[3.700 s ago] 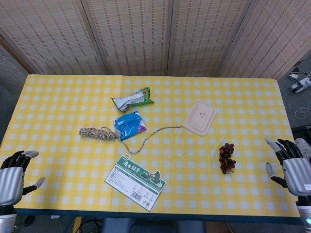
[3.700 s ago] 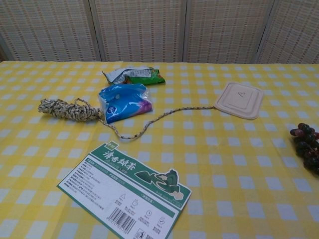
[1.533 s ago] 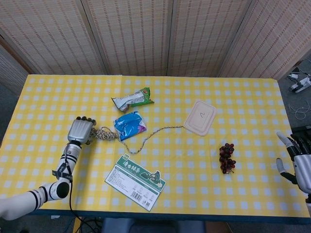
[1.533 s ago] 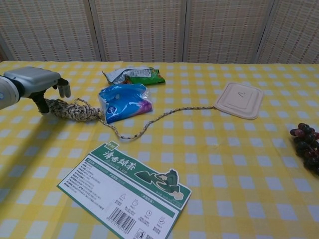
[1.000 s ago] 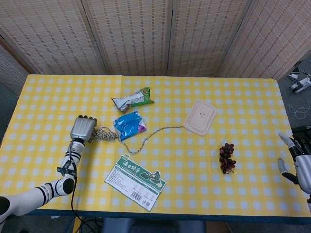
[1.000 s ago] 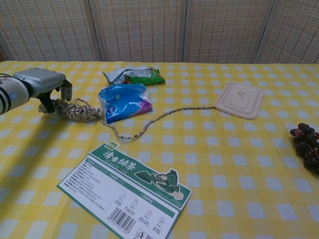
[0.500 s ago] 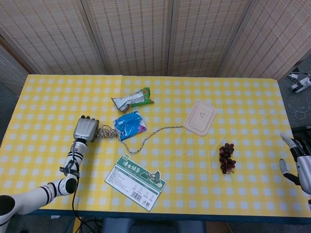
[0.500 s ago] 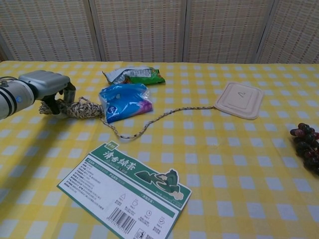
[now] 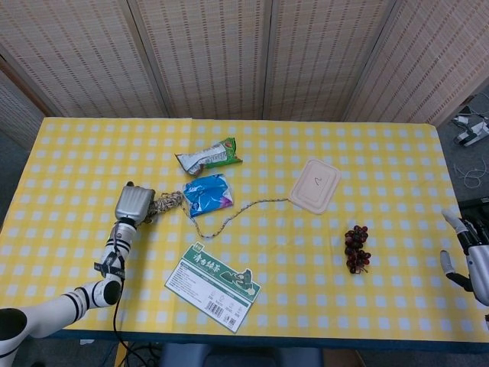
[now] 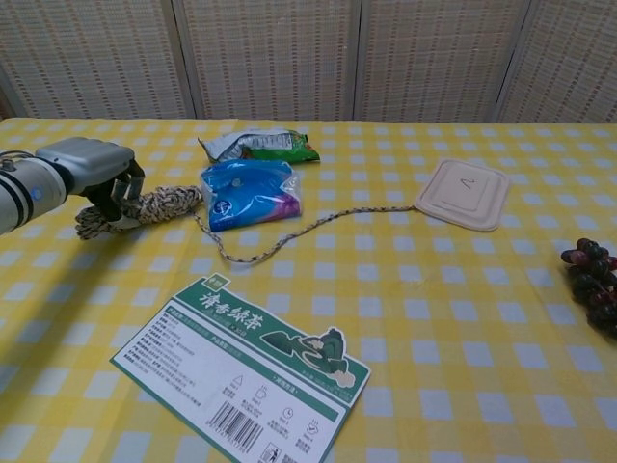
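Left hand (image 10: 96, 178) grips the rope bundle (image 10: 145, 207) on the table's left part; the loose tail trails toward the flat lid (image 10: 464, 193), so the rope lies slack. Right hand (image 9: 470, 260) hangs spread, holding nothing, off the right edge.

Head view high, looking down; chest view low, nearer.

My left hand (image 9: 134, 204): silver-grey shell, dark fingers; white forearm, black bands, thin black cable. Right hand (image 9: 475, 264): same grey casing.
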Robot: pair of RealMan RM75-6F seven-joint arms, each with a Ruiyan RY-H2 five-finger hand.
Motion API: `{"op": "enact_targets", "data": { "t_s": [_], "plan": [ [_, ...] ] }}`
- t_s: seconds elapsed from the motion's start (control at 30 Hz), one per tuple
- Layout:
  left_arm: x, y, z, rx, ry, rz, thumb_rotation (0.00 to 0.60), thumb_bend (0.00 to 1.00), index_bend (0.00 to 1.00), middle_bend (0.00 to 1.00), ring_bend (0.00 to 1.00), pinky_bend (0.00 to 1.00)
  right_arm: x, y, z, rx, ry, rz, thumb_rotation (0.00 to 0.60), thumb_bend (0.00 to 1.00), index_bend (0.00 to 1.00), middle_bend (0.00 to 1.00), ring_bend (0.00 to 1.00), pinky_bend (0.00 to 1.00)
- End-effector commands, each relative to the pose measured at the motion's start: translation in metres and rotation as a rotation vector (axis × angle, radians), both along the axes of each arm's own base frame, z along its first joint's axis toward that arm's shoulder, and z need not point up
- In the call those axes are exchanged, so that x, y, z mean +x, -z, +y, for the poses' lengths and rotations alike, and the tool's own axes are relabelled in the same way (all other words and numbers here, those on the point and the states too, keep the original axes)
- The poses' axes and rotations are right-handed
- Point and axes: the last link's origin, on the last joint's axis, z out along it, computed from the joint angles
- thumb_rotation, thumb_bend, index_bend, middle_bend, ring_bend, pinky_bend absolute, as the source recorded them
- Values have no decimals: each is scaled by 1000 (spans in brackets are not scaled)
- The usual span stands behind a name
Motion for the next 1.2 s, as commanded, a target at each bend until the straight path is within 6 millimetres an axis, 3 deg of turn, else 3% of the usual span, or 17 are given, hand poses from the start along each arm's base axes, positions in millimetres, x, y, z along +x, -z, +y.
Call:
{"op": "enact_targets", "data": {
  "t_s": [0.03,0.23,0.37,0.6,0.97,1.2],
  "plan": [
    [-5,-5,-1,13,12,-10,538,303,685,715,535,263,0,0,0,-1,0,0,600,449,112,225,119,115],
    [-17,-6,-3,15,2,-9,544,303,670,719,537,289,2,0,0,-1,-4,2,600,449,112,225,119,115],
    [-20,-4,-3,30,5,-27,600,304,671,719,537,308,3,-1,0,-2,-5,6,600,449,112,225,119,115],
    [-23,-8,-2,59,29,-82,600,304,718,773,579,353,5,-1,0,-2,-6,8,600,449,112,225,119,115],
    [-15,-59,-8,178,188,-266,600,305,731,791,592,371,20,-2,-9,21,-46,21,600,449,114,225,119,125],
    [1,-92,-28,220,296,-351,600,306,729,791,592,371,50,3,-35,104,-131,61,600,455,224,249,141,157]
  ]
}}
